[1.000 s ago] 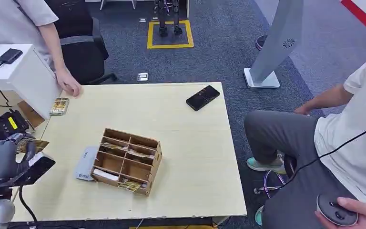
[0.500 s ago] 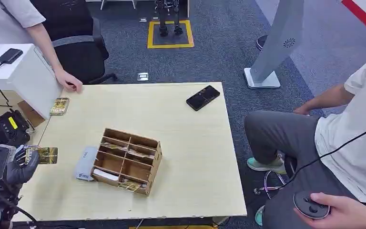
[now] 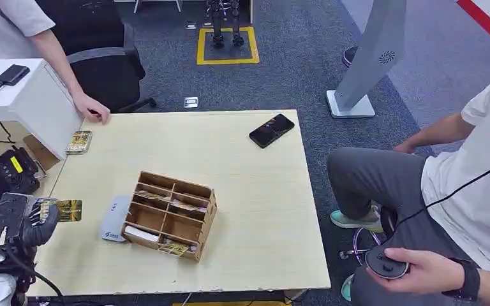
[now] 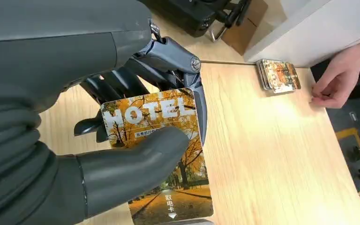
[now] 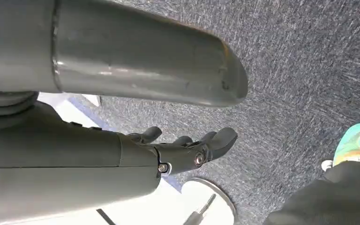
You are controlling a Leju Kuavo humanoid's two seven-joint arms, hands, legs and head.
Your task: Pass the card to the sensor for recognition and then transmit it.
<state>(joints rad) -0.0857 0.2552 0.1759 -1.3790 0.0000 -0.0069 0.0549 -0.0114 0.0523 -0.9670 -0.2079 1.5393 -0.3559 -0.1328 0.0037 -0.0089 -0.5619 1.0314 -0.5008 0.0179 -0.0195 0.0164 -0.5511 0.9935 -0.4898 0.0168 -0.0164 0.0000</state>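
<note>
Pinching the card [image 3: 67,210] at the head view's lower left, the left hand [image 3: 29,224] points its long axis rightward at the grey sensor [image 3: 114,218] just beyond.

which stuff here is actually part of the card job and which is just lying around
Part of the job:
- left robot hand
- hotel card held in it
- grey card reader beside the wooden organizer, probably the sensor

Just lying about:
- wooden organizer with cards in its compartments
- black phone
- stack of cards near a person's hand
- white box
</note>
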